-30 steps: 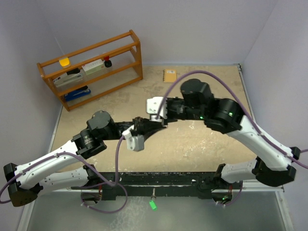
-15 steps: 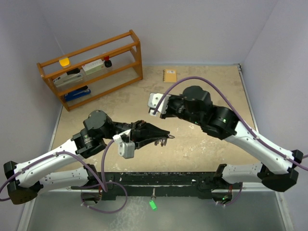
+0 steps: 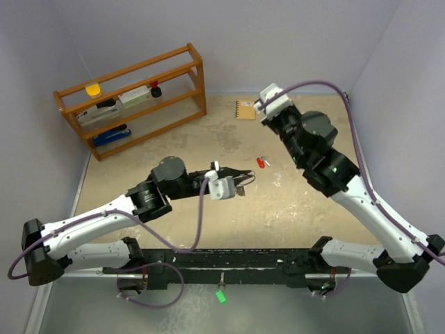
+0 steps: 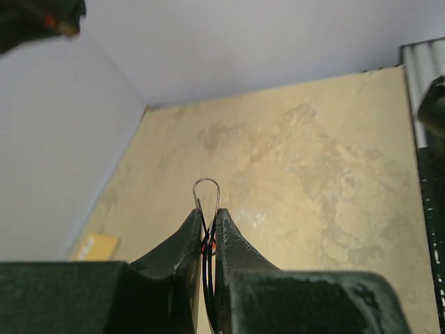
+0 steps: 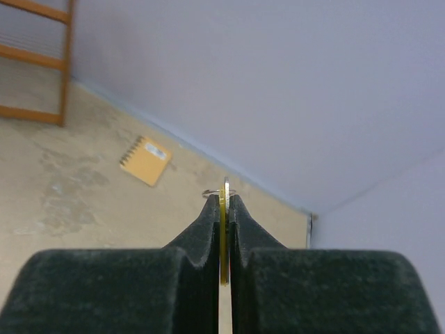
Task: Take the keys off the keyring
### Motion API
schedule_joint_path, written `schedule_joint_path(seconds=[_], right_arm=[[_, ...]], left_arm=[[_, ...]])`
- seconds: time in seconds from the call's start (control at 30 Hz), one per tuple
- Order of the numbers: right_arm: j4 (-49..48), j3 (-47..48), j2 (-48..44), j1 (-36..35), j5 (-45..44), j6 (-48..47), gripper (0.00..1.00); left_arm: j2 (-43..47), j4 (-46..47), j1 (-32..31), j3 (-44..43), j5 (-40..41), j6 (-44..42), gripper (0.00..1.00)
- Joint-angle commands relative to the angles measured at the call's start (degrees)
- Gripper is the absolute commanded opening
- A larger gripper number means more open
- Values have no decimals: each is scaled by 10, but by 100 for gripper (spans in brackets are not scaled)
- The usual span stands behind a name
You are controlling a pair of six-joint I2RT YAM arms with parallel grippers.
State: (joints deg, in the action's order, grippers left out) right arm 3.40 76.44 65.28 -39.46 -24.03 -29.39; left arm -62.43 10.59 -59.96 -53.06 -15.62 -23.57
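Note:
My left gripper (image 3: 238,182) is shut on the thin silver keyring (image 4: 206,181). A narrow loop of the wire sticks out past the fingertips in the left wrist view, and a red-orange speck shows between the pads. The gripper hangs high over the middle of the table. A red-headed key (image 3: 262,162) lies loose on the table just right of it. My right gripper (image 5: 222,198) is shut on the pale yellow key (image 5: 222,233), held edge-on, with a small silver ring at its tip. That gripper is raised at the back right (image 3: 266,111). The plain silver keys are not distinguishable.
A small orange notebook (image 3: 245,109) lies at the back of the table, also in the right wrist view (image 5: 146,161). A wooden shelf rack (image 3: 132,97) with small items stands at the back left. Walls close the table at the back and both sides.
The right arm has pulled up and away to the back right with the yellow key. The left gripper has moved right with the ring. The red key now lies on the table.

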Motion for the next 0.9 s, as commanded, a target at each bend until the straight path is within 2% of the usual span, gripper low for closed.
schedule_joint_path(seconds=[0.0,0.17,0.3,0.43,0.7,0.87], right_arm=[[-6,-19,36,97,60,129,0],[-14,-41,87,143,99,179,0],[-17,-42,133,189,167,225,0],[1,-20,199,213,225,263,0],[-35,-38,277,217,230,286,0],[-53,-43,313,226,227,297,0]], left_arm=[[-48,60,32,7,159,87,0],[-93,187,129,68,161,233,0],[-146,221,140,93,179,261,0],[-201,308,156,126,174,315,0],[-325,543,236,190,116,449,0],[-388,613,267,185,93,493,0]])
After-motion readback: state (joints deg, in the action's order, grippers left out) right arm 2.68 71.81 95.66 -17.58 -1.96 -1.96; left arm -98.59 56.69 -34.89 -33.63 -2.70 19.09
